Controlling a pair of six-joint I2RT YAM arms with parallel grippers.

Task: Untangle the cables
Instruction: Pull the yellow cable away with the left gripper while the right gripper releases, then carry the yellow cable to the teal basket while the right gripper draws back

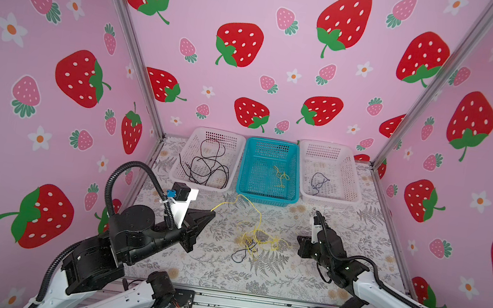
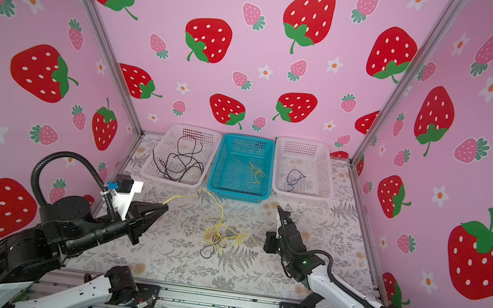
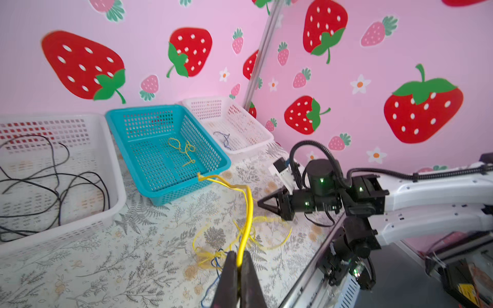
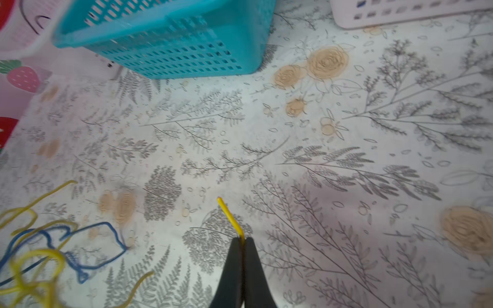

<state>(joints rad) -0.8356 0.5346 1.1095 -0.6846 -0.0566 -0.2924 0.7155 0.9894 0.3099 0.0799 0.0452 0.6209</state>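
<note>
Clamped tight: left pincer (image 1: 212, 212) and right pincer (image 1: 316, 213).
In both top views the right one's catch is too thin to see; its wrist view shows a short yellow end (image 4: 230, 217) between closed tips. The left holds a yellow strand (image 3: 250, 208) from the tangle (image 1: 251, 240) on the desk (image 1: 357, 242), at 6 o'clock from the blue basket (image 1: 265, 198).

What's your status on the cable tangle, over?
Left tool shut on yellow strand. Right tool shut on yellow end. Yellow-blue tangle knotted mid-table. Strand loops close by teal basket front wall.
</note>
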